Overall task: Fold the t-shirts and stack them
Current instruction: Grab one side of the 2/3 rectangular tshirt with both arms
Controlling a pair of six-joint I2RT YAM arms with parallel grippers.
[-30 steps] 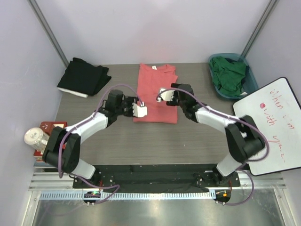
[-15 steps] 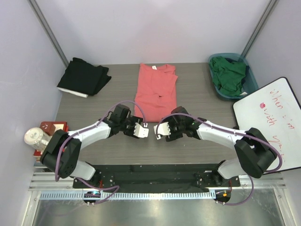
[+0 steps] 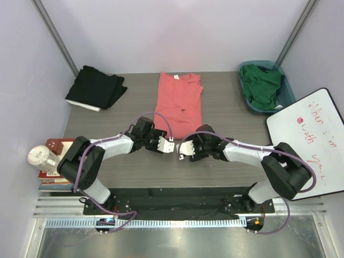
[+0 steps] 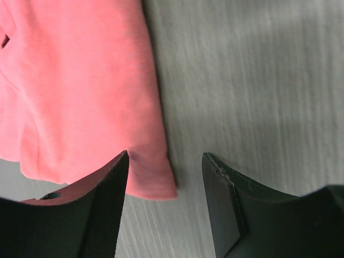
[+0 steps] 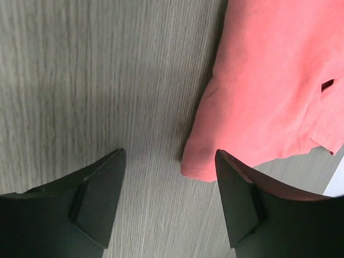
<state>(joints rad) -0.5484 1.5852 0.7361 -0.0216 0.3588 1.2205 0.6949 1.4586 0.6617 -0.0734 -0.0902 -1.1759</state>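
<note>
Two wide-open claws, left claw and right claw, over coral-pink shirt near corners, table wood alongside

The coral-pink shirt, the black shirt and the dark green shirt are all plain. The basket is teal. The table is grey with streaky wood grain.

Both arms stretch forward from their bases and bend inward at the elbows, bringing the two wrists close together near the middle. The left gripper points to the right and the right gripper points to the left, their white camera mounts facing each other, near but apart. On each gripper the jaws stand parted and clamp nothing
</note>
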